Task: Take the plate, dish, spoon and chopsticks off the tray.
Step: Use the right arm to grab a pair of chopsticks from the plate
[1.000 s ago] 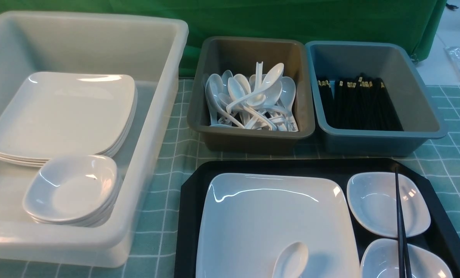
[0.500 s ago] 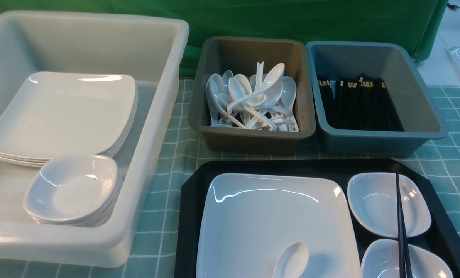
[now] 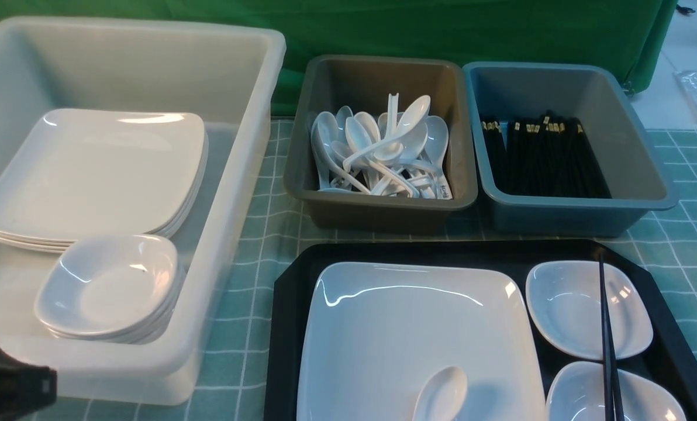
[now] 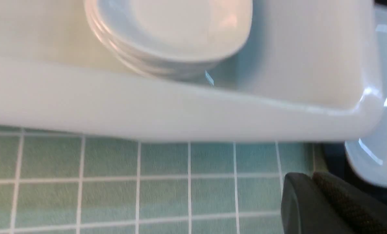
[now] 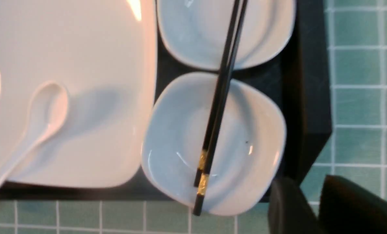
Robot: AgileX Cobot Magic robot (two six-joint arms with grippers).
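- As the left arm (image 3: 9,386) comes into the front view's near-left corner, beside the white tub (image 3: 237,175), nothing else has shifted.
- Its left end effector (image 4: 312,178) is clenched on nothing, well above the surface (image 4: 148,182).
- By the tray (image 3: 287,304), the right end effector (image 5: 313,187) seems slightly parted and empty.
- On the tray lie the plate (image 3: 407,316), the spoon (image 3: 442,394) on it, and the chopsticks (image 3: 604,316) across two dishes (image 3: 565,310); clearing looks about to begin.
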